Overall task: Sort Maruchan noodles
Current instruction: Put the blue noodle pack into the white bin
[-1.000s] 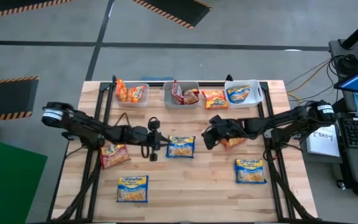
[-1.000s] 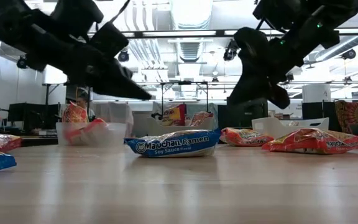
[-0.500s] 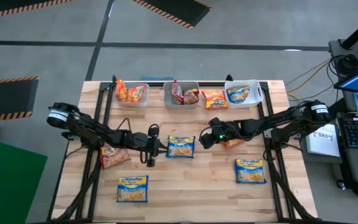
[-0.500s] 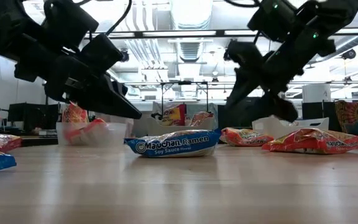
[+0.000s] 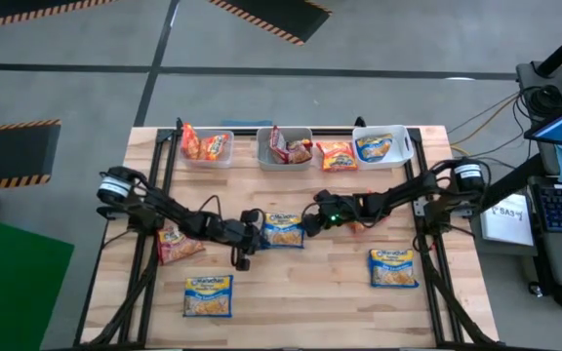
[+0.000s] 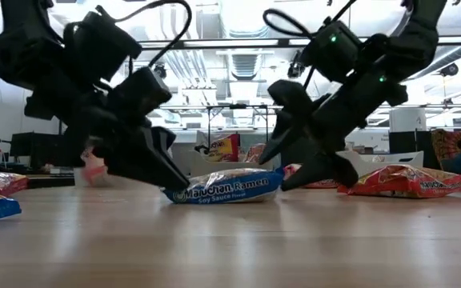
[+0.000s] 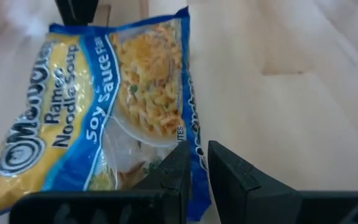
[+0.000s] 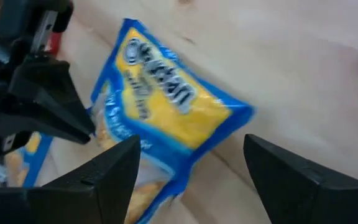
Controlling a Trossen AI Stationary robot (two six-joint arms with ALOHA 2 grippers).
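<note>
Both arms have been lowered onto the mid-tabletop blue packet point(image 5: 284, 230): left end effector point(image 7: 194, 168) nearly together at its edge, right end effector point(image 8: 188, 174) apart. Light, crinkly, slippery, brittle contents are judged; a crimped end seam should be gripped.

Wooden table point(image 5: 291, 283) with noodle packets point(image 5: 208, 295), bins point(image 5: 285, 161)

Both arms come down and inward toward the blue packet point(image 5: 284, 230) at frame centre. The left gripper point(image 5: 253, 233) now rests at its left edge, fingers nearly together. The right gripper point(image 5: 311, 222) drops from above, spread wide at the packet's right end.
</note>
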